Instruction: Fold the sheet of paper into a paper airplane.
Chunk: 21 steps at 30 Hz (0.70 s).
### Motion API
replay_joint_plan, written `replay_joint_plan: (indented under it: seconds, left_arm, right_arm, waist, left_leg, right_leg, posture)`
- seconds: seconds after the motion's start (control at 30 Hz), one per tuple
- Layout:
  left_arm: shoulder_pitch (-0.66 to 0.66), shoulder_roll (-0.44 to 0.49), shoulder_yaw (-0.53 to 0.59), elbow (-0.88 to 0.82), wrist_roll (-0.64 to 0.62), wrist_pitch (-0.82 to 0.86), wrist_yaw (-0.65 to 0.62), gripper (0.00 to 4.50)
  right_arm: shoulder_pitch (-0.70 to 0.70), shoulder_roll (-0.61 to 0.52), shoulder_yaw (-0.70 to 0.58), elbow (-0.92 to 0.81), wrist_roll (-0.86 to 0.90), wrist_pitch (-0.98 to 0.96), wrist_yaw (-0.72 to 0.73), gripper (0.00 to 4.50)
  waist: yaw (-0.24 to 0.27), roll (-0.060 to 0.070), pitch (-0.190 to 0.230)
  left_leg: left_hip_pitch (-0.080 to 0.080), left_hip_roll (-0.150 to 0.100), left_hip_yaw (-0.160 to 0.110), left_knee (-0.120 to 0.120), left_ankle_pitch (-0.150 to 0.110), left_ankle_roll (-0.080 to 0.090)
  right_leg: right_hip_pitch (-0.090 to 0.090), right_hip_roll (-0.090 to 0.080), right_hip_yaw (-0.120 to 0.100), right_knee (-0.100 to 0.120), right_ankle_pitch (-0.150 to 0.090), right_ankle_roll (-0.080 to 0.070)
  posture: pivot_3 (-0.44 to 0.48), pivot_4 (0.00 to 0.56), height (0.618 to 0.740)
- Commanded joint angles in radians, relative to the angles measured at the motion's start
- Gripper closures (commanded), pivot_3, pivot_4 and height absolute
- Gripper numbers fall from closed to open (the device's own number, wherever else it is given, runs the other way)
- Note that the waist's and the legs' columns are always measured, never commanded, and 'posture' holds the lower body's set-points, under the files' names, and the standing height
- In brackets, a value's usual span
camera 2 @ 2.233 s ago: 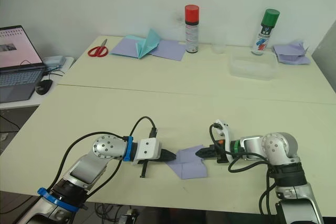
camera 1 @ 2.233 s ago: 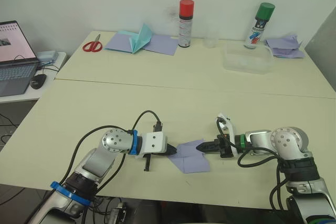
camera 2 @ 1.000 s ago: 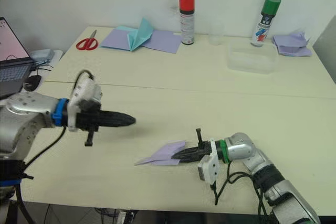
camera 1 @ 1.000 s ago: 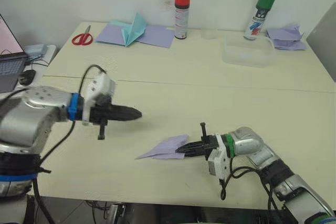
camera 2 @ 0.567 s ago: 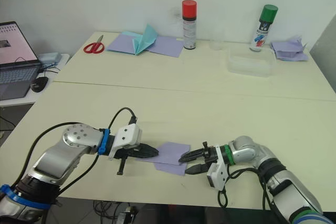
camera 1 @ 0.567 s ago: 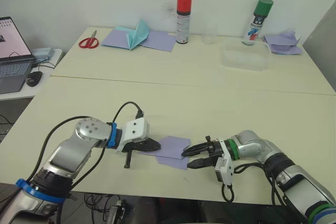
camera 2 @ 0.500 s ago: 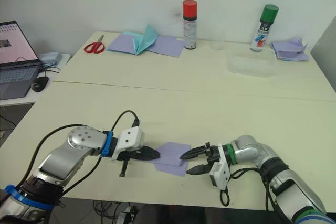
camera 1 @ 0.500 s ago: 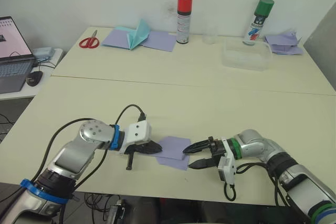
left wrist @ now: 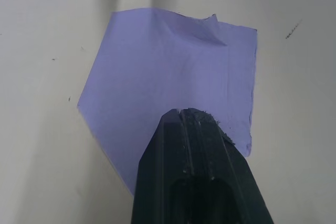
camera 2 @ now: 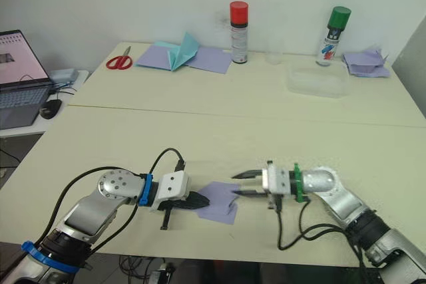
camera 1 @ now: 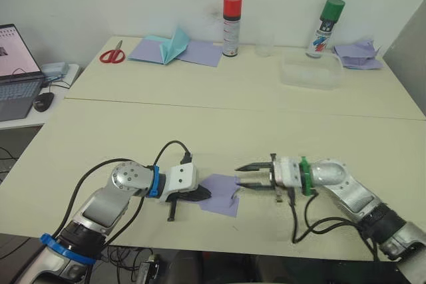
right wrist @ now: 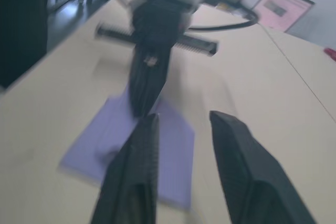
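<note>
Your left hand [camera 1: 205, 194] was clenched, its two black fingers pressed together, and their tip rested on the left part of the sheet of paper [camera 1: 221, 194], pinning it to the tabletop [camera 1: 266, 131]. In the left wrist view the closed fingers [left wrist: 194, 145] overlapped the near edge of the sheet of paper [left wrist: 173, 77], which lay mostly flat with one corner slightly lifted and wrinkled.

Your right hand [camera 1: 241, 175] was released, its two fingers spread apart one above the other. It was held just beside the right edge of the sheet, with the fingertips [camera 1: 242, 167] pointing toward the left hand. Whether the lower finger touched the paper could not be determined. In the right wrist view the two fingers [right wrist: 139, 166] stood apart, with the sheet and the left hand [right wrist: 144, 106] ahead of them.

You had the sheet near the front edge of the tabletop, between the two hands. Well apart from it, at the far side, stood a red-capped spray can [camera 1: 231, 24], a green-capped spray can [camera 1: 326, 28] and a clear plastic container [camera 1: 313, 71]. Also there lay a teal paper plane [camera 1: 174, 43] on lavender sheets, red scissors [camera 1: 112, 54], and crumpled lavender paper [camera 1: 359, 54].
</note>
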Motion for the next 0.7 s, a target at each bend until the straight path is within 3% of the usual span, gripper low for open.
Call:
replay_joint_plan:
  seconds: [0.03, 0.2, 0.47, 0.7]
  left_arm:
    - [0.038, 0.017, -0.04, 0.019, 0.038, 0.027, -0.011, 4.5]
    - [0.037, 0.028, -0.04, 0.025, 0.05, 0.023, -0.013, 4.5]
    - [0.049, 0.035, -0.037, 0.029, 0.058, 0.025, -0.004, 4.5]
    - [0.065, 0.041, -0.025, 0.031, 0.059, 0.021, 0.004, 4.5]
  right_arm:
    - [-0.02, 0.034, -0.021, -0.086, 0.019, 0.313, -0.042, 4.47]
    - [-0.017, 0.055, -0.002, -0.17, -0.012, 0.571, -0.024, 4.49]
    - [0.015, -0.019, -0.005, -0.178, -0.048, 0.712, 0.123, 4.49]
    - [0.042, -0.014, 0.001, -0.167, -0.141, 0.679, 0.152, 4.49]
  waist:
    - [0.001, 0.0, 0.0]
    - [0.001, 0.0, 0.0]
    - [0.0, 0.0, 0.0]
    - [0.0, -0.001, -0.004]
  left_leg:
    - [0.0, 0.0, 0.0, 0.0, 0.0, 0.0]
    - [-0.002, -0.001, 0.0, -0.001, 0.0, 0.0]
    - [-0.002, -0.001, 0.001, -0.001, 0.0, 0.0]
    - [-0.001, 0.0, 0.001, -0.001, -0.001, 0.0]
  right_leg:
    - [0.0, 0.0, 0.0, 0.0, 0.0, 0.0]
    - [-0.003, 0.0, -0.001, 0.0, 0.0, 0.0]
    - [-0.003, 0.002, 0.0, -0.001, 0.0, 0.001]
    - [-0.003, 0.003, 0.0, -0.001, -0.001, 0.002]
  posture:
    - [0.0, 0.15, 0.74]
    - [0.0, 0.15, 0.74]
    - [0.0, 0.15, 0.74]
    - [0.0, 0.15, 0.74]
